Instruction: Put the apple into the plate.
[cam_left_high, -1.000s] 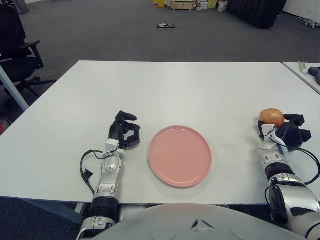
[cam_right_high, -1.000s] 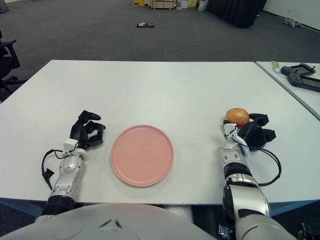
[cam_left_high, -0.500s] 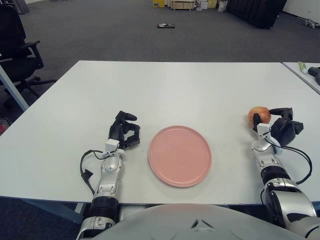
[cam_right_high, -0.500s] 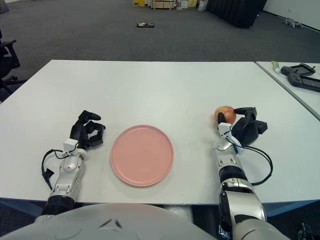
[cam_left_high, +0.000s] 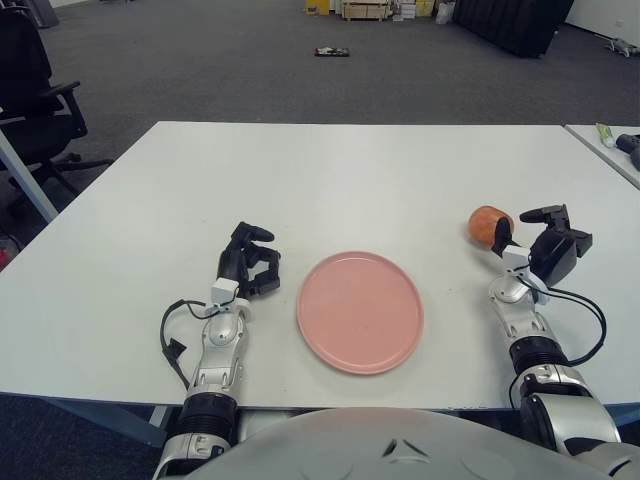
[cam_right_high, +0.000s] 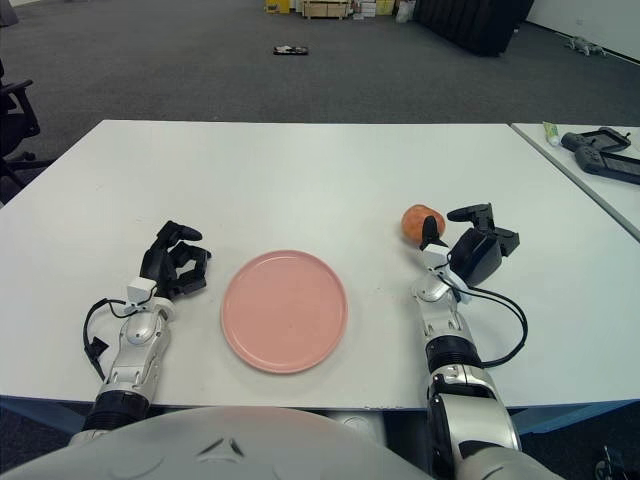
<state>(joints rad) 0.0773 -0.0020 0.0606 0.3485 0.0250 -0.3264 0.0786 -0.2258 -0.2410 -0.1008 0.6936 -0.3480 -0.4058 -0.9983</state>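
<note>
Left eye view shows the right robot hand beside the round red-orange apple, which is further left than half a second ago, and further still than a second ago, when it was near the right edge of the white flat surface. The apple is loose on the surface, to the right of the round pink plate and well apart from it. The plate, which has not moved, lies on the near middle of the surface. The left robot hand shows just left of the plate, fingers curled on nothing, unchanged from before. The right eye view adds a dark handheld device on a neighbouring table at the far right, mostly cut off in the left eye view.
</note>
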